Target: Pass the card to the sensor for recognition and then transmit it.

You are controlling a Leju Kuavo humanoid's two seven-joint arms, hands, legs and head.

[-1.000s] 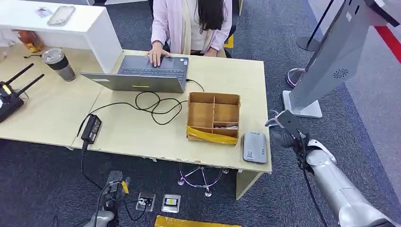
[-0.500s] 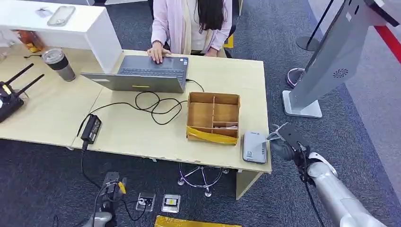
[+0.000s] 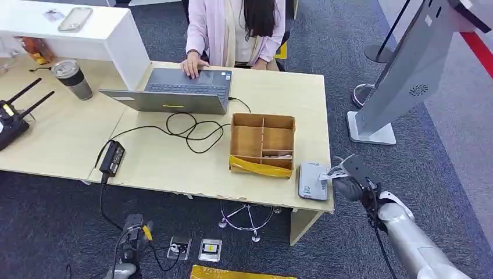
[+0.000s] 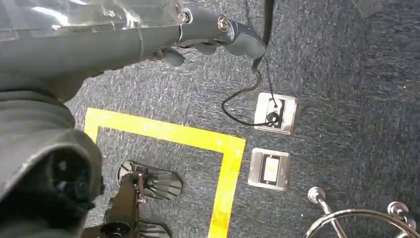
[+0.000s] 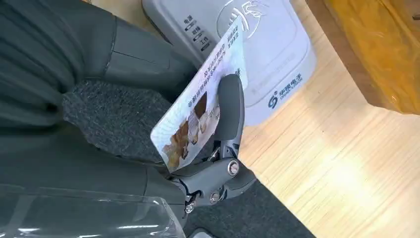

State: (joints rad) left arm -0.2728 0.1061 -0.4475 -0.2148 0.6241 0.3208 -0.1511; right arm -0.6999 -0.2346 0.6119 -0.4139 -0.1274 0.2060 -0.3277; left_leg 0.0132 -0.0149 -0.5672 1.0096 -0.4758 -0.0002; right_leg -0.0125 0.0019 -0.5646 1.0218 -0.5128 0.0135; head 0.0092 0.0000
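Gripping the card (image 5: pixel 205 96) between thumb and dark fingers (image 5: pixel 231 106), the right hand (image 3: pixel 347 177) hangs at the tabletop's (image 3: pixel 174 157) right front corner. Card tilted, its far edge over the grey card reader (image 3: pixel 313 180); whether it touches the reader cannot be told. Card face printed, small text and a brownish picture. Reader lies flat just right of the cardboard divider box (image 3: pixel 263 143), yellow tape on the box's near wall.

Left hand (image 4: pixel 218 34) hangs low over the dark carpet (image 4: pixel 346 74), fingers curled in, holding nothing. Yellow floor tape (image 4: pixel 198 141) and two metal floor sockets (image 4: pixel 275 113) below it.

Person seated at the far side, hand on a grey laptop (image 3: pixel 174 90). Black cable (image 3: pixel 186 129) loops to a power brick (image 3: pixel 112 158). Tumbler (image 3: pixel 72 78) at left.
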